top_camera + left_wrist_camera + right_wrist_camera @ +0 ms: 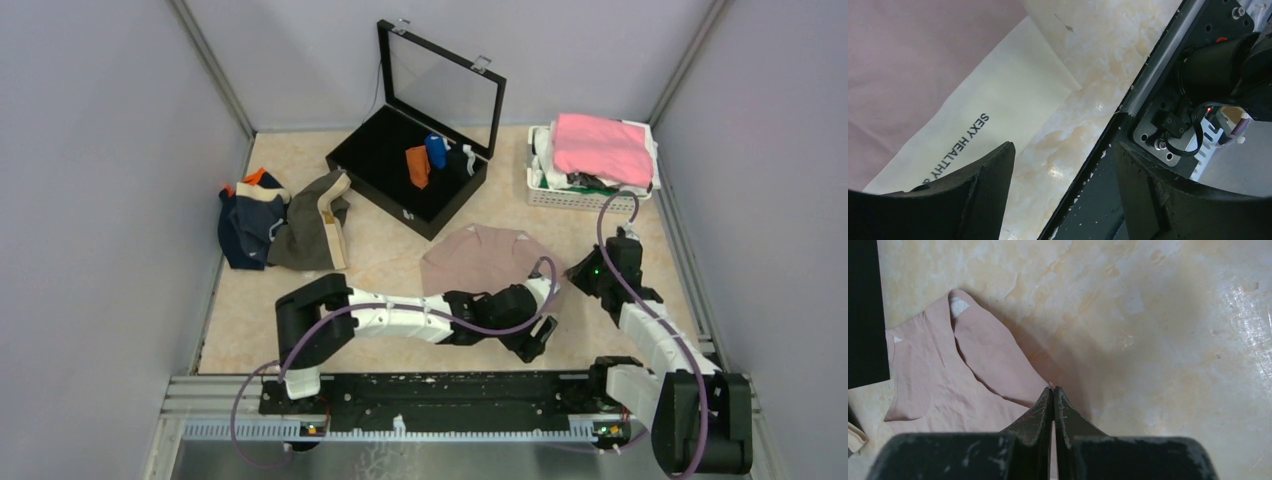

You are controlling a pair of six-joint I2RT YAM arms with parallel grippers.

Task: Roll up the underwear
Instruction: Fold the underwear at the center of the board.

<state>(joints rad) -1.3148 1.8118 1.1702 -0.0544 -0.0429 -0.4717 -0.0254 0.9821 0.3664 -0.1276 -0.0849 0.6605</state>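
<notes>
we see the pale pink-beige briefs [480, 258] cut off at their near hem by the left arm [400, 315], the label [998, 100] with its print running behind a left finger [973, 195], we cannot tell whether the right gripper [1053, 392] pinches cloth

Reaches low and long toward the right with the left arm [400, 315], elbow folded back near the base. Holds the left pincer [533, 338] spread wide, nothing between its fingers [973, 200]. Bends the right arm [650, 335] forward from its base, wrist angled left. Points the right pincer [1053, 392] downward, fingertips [1040, 412] pressed tight together.
</notes>
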